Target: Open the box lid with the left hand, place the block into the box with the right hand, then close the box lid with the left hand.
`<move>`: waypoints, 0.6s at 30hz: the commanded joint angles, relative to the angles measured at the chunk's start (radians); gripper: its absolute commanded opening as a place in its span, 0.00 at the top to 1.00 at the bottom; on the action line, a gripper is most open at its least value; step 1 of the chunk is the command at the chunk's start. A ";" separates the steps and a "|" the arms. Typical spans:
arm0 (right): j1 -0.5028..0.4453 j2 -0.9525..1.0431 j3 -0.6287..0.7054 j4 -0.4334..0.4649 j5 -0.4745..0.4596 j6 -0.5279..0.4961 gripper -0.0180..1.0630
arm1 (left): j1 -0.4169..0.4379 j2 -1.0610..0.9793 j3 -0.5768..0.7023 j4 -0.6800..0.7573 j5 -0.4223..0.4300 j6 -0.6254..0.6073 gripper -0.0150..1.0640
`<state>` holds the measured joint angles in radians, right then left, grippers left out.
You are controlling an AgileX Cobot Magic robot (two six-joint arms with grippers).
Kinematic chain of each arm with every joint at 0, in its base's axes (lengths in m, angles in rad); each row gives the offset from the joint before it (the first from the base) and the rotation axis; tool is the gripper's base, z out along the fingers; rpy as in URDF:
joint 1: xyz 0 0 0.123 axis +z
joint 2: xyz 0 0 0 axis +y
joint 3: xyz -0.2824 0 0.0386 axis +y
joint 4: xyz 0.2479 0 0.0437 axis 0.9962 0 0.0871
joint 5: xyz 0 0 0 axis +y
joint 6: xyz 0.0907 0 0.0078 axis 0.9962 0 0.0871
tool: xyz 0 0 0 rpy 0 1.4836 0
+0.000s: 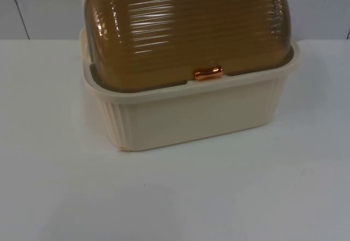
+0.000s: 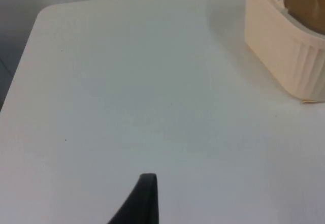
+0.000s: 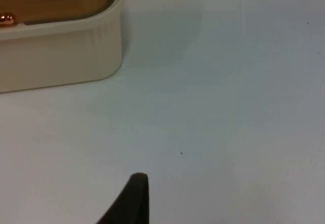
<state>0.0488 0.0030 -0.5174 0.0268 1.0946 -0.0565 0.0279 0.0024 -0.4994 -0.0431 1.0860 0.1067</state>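
1. The cream ribbed box stands on the white table by the partition wall; its amber domed lid is down, the copper handle resting at the front rim. Opening is not yet done.
2. The block's whereabouts cannot be told, so placing and closing remain.
3. The left gripper hovers over bare table, well apart from the box.
4. The right gripper likewise waits off the box's corner.
5. Whether either gripper's fingers are spread or pressed together cannot be told.

Left tool and right tool hover above the table.
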 commanded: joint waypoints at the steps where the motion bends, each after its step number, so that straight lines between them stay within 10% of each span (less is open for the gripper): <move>1: 0.007 -0.003 0.002 0.003 -0.014 0.001 0.01 | -0.007 -0.002 0.005 0.000 -0.010 -0.007 0.03; 18: 0.007 -0.003 0.002 0.005 -0.014 0.005 0.01 | -0.007 -0.002 0.005 -0.021 -0.010 -0.007 0.03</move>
<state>0.0488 0.0030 -0.5174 0.0268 1.0946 -0.0524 0.0279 0.0024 -0.4994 -0.0526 1.0860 0.1067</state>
